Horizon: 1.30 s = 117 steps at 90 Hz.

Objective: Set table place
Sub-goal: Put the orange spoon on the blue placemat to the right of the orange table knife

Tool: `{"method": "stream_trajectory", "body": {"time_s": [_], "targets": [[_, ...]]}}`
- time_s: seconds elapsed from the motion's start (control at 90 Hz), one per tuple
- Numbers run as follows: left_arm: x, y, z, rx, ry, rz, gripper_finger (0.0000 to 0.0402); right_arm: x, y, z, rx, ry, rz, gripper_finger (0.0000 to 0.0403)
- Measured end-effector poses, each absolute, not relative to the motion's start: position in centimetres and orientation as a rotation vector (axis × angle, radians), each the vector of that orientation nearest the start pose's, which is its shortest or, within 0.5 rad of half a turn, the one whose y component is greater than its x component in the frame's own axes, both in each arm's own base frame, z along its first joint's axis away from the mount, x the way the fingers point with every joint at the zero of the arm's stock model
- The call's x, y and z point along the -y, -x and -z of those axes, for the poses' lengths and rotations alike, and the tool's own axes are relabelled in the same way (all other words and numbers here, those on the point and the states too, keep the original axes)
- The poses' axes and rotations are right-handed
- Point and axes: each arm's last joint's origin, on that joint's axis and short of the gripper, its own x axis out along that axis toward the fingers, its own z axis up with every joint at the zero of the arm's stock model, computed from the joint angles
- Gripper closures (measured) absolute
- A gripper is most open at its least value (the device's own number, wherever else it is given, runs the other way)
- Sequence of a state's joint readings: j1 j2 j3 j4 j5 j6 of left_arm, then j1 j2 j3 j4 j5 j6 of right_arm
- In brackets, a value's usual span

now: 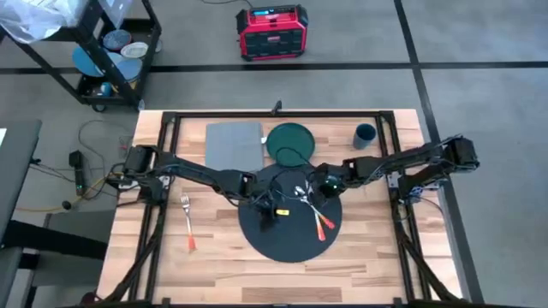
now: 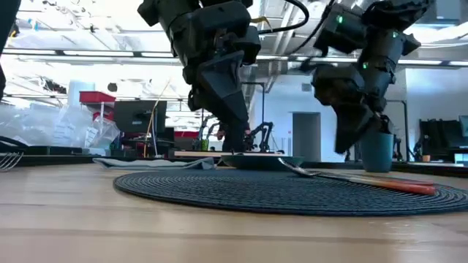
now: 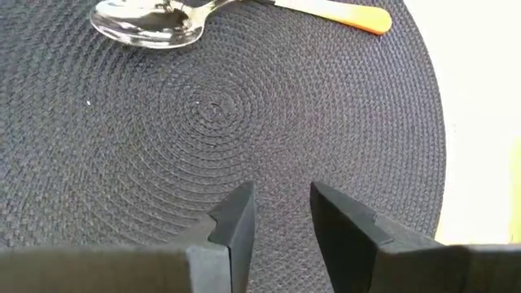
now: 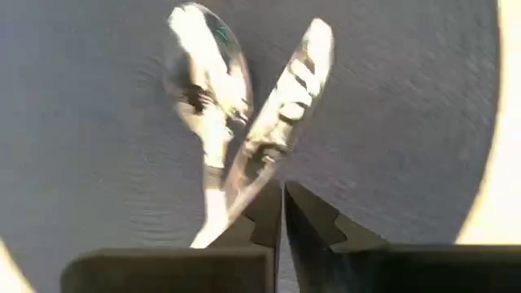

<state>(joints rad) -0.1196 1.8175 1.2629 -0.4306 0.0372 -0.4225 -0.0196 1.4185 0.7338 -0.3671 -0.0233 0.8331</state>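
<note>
Spoon (image 1: 301, 192) and knife (image 1: 320, 216) lie crossed on the placemat (image 1: 287, 244); fork (image 1: 187, 224), plate (image 1: 289, 140), napkin (image 1: 235, 145) and cup (image 1: 365, 135) wait outside it on the table (image 1: 214, 274). Left gripper (image 3: 281, 213), slightly parted and empty, hovers over the mat's centre. Right gripper (image 4: 282, 210), fingers closed and holding nothing, hangs at two o'clock by the crossed cutlery.

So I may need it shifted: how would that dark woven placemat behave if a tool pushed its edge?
The placemat looks thin and coiled from cord, so it would probably buckle rather than slide stiffly. Its ribbed weave likely grips the table. The spoon lying on it would probably travel along.
</note>
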Motion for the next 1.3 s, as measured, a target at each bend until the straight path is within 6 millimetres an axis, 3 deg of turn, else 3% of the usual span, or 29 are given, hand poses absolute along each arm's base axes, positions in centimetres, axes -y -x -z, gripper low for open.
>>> {"method": "stream_trajectory", "body": {"time_s": [0.256, 0.444, 0.6, 0.789, 1.044, 1.3], "targets": [[4.6, -37.5, -20.1, -0.999, 0.333, -0.059, 0.0296, 0.5, -25.6, -17.8, -0.969, -0.783, 0.357, 0.0345], [4.7, -37.5, -20.1, -1.003, 0.331, -0.057, 0.0296, -1.4, -25.6, -17.8, -1.007, -0.746, 0.259, 0.0324], [4.8, -37.4, -20.1, -1.004, 0.330, -0.055, 0.0296, -2.6, -25.8, -17.0, -1.043, -0.701, 0.257, 0.0316], [4.8, -37.3, -20.0, -1.021, 0.322, -0.068, 0.0296, -2.6, -26.0, -16.1, -1.104, -0.670, 0.302, 0.0315], [5.2, -35.3, -19.1, -1.231, 0.277, -0.111, 0.0296, -2.6, -28.4, -16.8, -1.344, -0.392, 0.333, 0.0315], [6.6, -33.5, -20.0, -1.298, 0.187, -0.177, 0.0296, -2.4, -30.4, -16.3, -1.314, -0.391, 0.326, 0.0315]]}}
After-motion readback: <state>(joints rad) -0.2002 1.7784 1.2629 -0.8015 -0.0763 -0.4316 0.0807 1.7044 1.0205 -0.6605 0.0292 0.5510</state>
